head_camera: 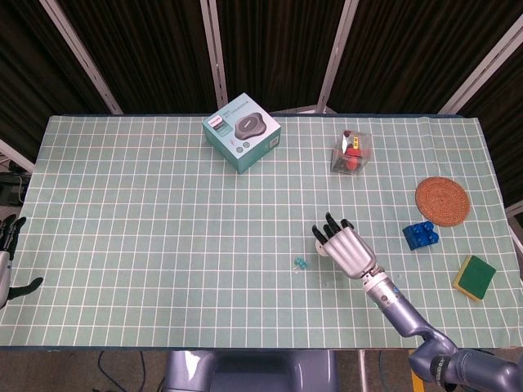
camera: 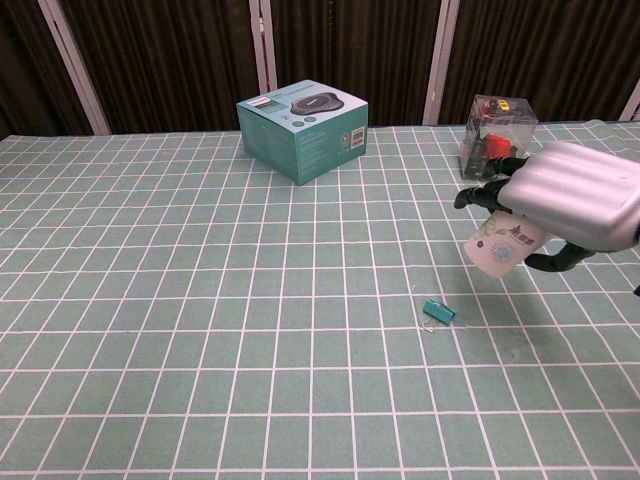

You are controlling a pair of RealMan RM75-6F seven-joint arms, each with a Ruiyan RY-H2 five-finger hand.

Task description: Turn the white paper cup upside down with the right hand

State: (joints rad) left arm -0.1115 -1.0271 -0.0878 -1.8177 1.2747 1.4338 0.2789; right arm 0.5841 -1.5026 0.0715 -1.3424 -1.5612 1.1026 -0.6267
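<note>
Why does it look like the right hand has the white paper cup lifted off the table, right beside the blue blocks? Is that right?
Not quite. The right hand does hold the white paper cup off the table, but not beside the blue blocks. The head view shows hand and cup well to their left, nearer the small teal clip.
</note>
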